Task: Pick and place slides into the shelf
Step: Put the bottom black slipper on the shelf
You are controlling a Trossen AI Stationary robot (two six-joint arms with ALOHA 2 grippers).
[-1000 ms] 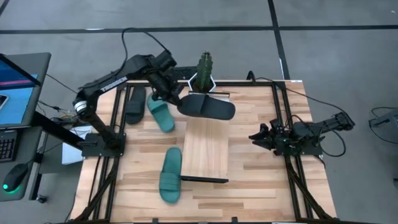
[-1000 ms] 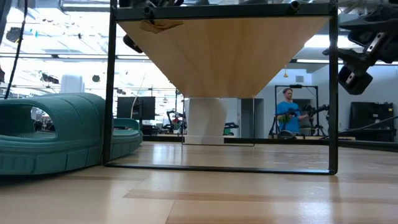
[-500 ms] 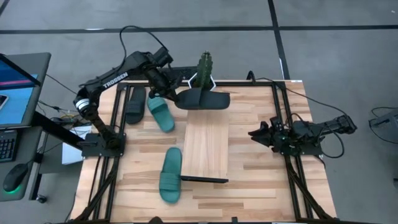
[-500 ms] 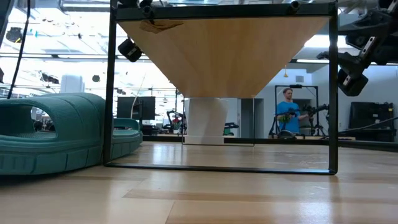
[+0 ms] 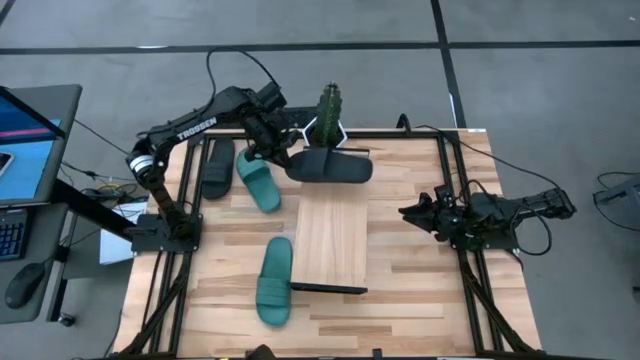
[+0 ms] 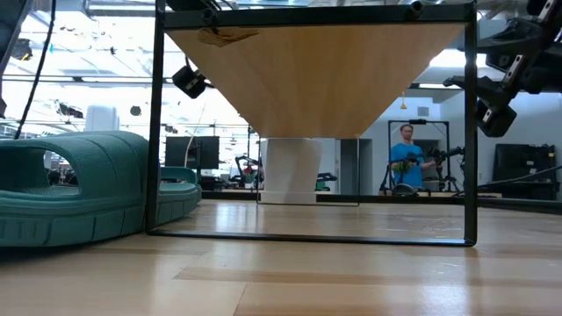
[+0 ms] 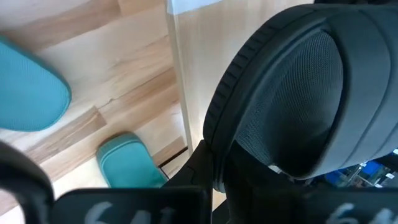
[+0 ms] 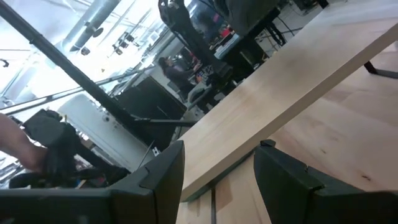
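Light-wood plank shelf (image 5: 331, 235) lies lengthwise down the middle of the butcher-block tabletop (image 5: 410, 290), raised on a thin black frame, with a dark lip at its near end and bare wood along most of its length. To the right of the shelf the tabletop is open as far as the right arm.

At the shelf's far end a white pot holding a green cactus (image 5: 328, 115) stands just beyond the edge, close behind the carried sandal. Black frame rails run along both sides of the tabletop. One teal rubber slide (image 5: 258, 178) lies angled just left of the shelf's far part, a black slide (image 5: 217, 167) lies beside it nearer the left rail, and a second teal slide (image 5: 274, 280) lies by the shelf's near left corner, touching or nearly touching the dark lip.

The left gripper (image 5: 277, 155) is clamped on the black ribbed-strap slide (image 5: 330, 165), which lies crosswise over the shelf's far end; whether it touches the plank cannot be told. In the left wrist view its ribbed strap (image 7: 298, 99) fills the space ahead of the fingers.

The right gripper (image 5: 412, 213) waits well above the tabletop right of the shelf, fingers (image 8: 158, 177) parted around nothing.
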